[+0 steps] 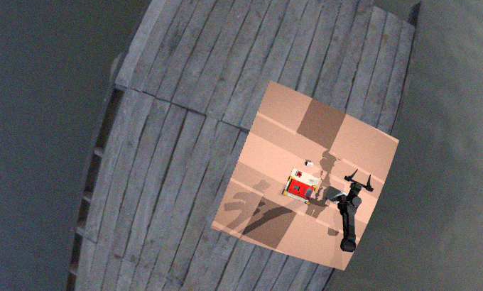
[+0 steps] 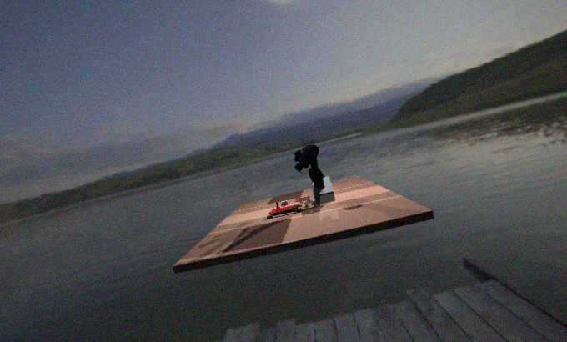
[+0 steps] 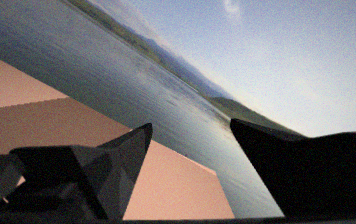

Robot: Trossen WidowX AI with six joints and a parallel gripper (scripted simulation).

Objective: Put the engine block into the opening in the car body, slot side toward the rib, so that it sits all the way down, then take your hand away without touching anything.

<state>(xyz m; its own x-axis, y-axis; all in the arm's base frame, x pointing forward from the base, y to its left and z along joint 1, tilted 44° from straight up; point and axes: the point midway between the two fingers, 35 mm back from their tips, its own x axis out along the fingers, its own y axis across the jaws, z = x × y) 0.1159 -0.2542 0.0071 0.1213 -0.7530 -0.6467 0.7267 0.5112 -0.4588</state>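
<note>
The red car body (image 1: 302, 189) (image 2: 285, 209) sits on the tabletop, with pale and yellow parts around it. A small grey piece (image 1: 296, 187) shows on its red top; whether this is the engine block, and how deep it sits, is too small to tell. A small white and dark piece (image 1: 309, 163) lies apart from the car body, beyond its pale side. My gripper (image 1: 363, 172) (image 3: 190, 124) is open and empty, raised well above the table and off to the right of the car body in the top view. The wrist view does not show the car body.
A pale box (image 1: 335, 194) (image 2: 324, 185) stands near the arm, between it and the car body in the top view. A small red piece (image 1: 298, 173) sits on the pale part beside the red body. The tabletop (image 1: 370, 141) (image 2: 334, 231) ends beyond my gripper; dark shadows cross it.
</note>
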